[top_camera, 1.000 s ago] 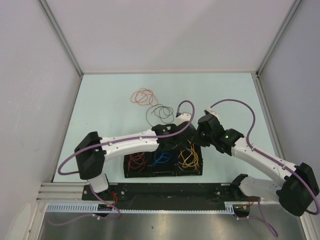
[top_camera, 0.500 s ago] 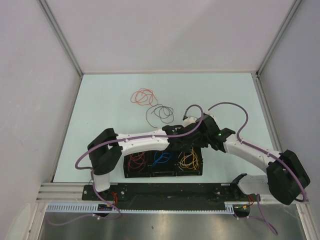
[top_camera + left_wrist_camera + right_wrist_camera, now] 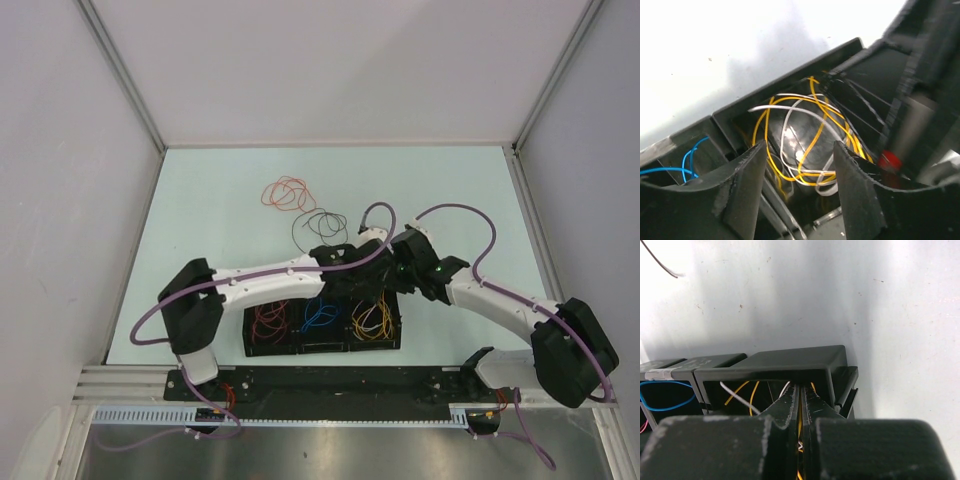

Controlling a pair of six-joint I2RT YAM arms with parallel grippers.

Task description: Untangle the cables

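Left end effector [image 3: 799,150] has opened.

Top external: fixed high behind the arm bases, looked steeply down over the bench [image 3: 220,200]. Left wrist: hung close above the black tray [image 3: 790,80], facing down into its right end. Right wrist: sat low, close at that end, facing across it; all three shared the yellow cables [image 3: 766,120] there.

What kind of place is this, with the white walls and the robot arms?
Most likely a robot test booth in a lab. Plain white walls box in a pale table, the left arm and right arm are bolted at its near edge, and coloured wires sit sorted in black bins.
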